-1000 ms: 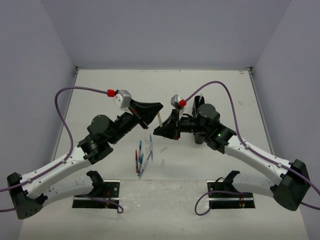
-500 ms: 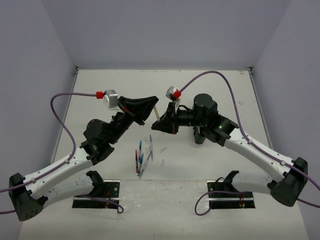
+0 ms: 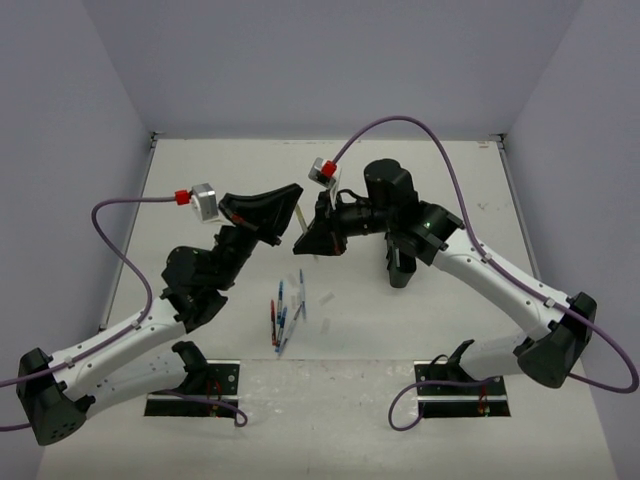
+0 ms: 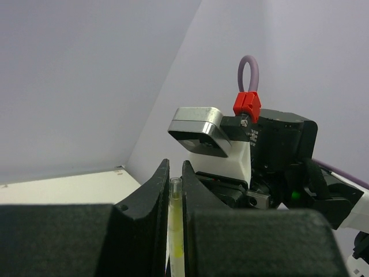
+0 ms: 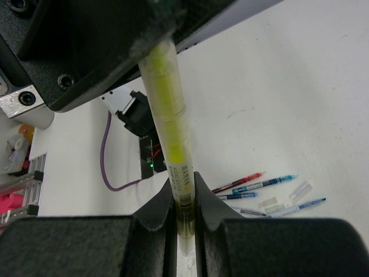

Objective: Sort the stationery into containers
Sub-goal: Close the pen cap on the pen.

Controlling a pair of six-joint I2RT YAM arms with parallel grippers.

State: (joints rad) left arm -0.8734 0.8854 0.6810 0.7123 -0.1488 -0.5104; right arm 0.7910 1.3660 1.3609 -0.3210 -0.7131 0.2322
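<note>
A yellow-green highlighter (image 3: 298, 222) hangs in the air over the middle of the table, gripped at both ends. My left gripper (image 3: 291, 203) is shut on its clear-tipped end (image 4: 176, 199), and its jaws pinch the barrel. My right gripper (image 3: 304, 243) is shut on the printed end (image 5: 183, 196). The barrel (image 5: 167, 115) runs from the right jaws up into the left gripper. Several blue and red pens (image 3: 283, 313) lie on the table below, also seen past the right fingers (image 5: 253, 186). A narrow black oblong (image 3: 398, 268) sits under the right elbow; I cannot tell whether it is the containers.
Clear pen caps (image 5: 301, 189) lie beside the loose pens (image 3: 325, 298). Two black base plates (image 3: 195, 392) (image 3: 462, 395) sit at the near edge. Pale walls enclose the table on the left, back and right. Purple cables loop above both arms.
Both arms have swung towards the back and left, carrying the highlighter between them and tilting it. Both grippers stayed shut on it. The pens on the table have not moved.
</note>
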